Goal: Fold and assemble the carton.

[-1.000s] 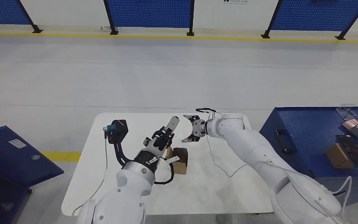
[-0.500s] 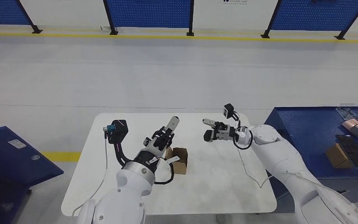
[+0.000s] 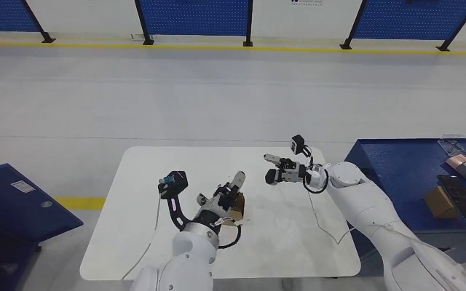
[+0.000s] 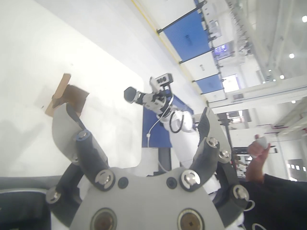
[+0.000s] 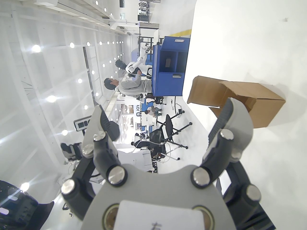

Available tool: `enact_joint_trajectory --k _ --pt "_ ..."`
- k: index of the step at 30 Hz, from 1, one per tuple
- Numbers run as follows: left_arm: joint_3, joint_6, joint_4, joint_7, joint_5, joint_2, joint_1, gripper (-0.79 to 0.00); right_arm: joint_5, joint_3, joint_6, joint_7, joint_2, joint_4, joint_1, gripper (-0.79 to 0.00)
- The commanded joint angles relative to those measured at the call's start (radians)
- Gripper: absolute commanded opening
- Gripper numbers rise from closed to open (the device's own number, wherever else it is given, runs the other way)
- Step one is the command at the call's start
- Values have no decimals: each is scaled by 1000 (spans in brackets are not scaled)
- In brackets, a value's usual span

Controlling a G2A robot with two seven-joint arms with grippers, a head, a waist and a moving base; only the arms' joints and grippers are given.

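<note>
Right wrist view showed you the carton [image 5: 254, 101] on the tabletop [image 5: 239, 25], flaps open; left tool [image 4: 135, 110] and right tool [image 5: 163, 104] were both released, so closing looked undone.

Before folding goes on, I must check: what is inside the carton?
The carton shows only bare brown inner walls at its open end; a finger of the right gripper covers the rest.

The carton [image 5: 251, 101] is plain brown cardboard. The tabletop [image 3: 291, 233] is white. A blue cabinet [image 3: 408, 164] stands at the right; a yellow line [image 3: 218, 47] crosses the far floor.
</note>
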Motion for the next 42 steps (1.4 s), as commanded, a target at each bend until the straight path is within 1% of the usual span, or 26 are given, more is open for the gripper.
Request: enact_joint_trajectory --k 1,3,5,6,8,12,15,17,19,21,24,26,28,29,31,33,34,36,39,42 --pt "41 8 85 47 -44 -16 22 0 0 0 0 0 0 0 0 0" --pt "77 8 167 92 -27 -36 39 0 0 0 0 0 0 0 0 0" --pt "116 8 234 91 -36 -58 44 0 0 0 0 0 0 0 0 0" --pt "120 8 271 87 -43 -69 42 0 0 0 0 0 0 0 0 0" --pt "116 8 350 98 -50 -93 31 0 0 0 0 0 0 0 0 0" --pt "77 8 514 157 -76 -149 -4 0 0 0 0 0 0 0 0 0" --pt "59 8 615 220 -96 -193 -27 0 0 0 0 0 0 0 0 0" --pt "50 8 664 271 -100 -219 -40 0 0 0 0 0 0 0 0 0" --pt "31 8 714 315 -141 -235 -63 0 0 0 0 0 0 0 0 0" --pt "21 8 784 403 -153 -246 -89 0 0 0 0 0 0 0 0 0" --pt "14 8 881 478 -226 -268 -134 0 0 0 0 0 0 0 0 0" --pt "0 8 943 560 -248 -284 -162 0 0 0 0 0 0 0 0 0" --pt "-12 8 1010 603 -301 -301 -192 0 0 0 0 0 0 0 0 0" --pt "-23 8 1044 619 -334 -311 -210 -46 0 0 0 0 0 0 0 0" --pt "-40 8 1101 668 -383 -332 -243 -102 0 0 0 0 0 0 0 0" --pt "-59 8 1151 716 -440 -346 -267 -323 0 0 0 0 0 0 0 0" --pt "-63 8 1174 727 -472 -352 -282 -326 0 0 0 0 0 0 0 0" --pt "-62 8 1223 757 -517 -359 -314 -397 0 0 0 0 0 0 0 0" --pt "-51 8 1281 798 -584 -369 -354 -409 0 0 0 0 0 0 0 0" --pt "-30 8 1312 838 -650 -377 -377 -428 0 0 0 0 0 0 0 0"
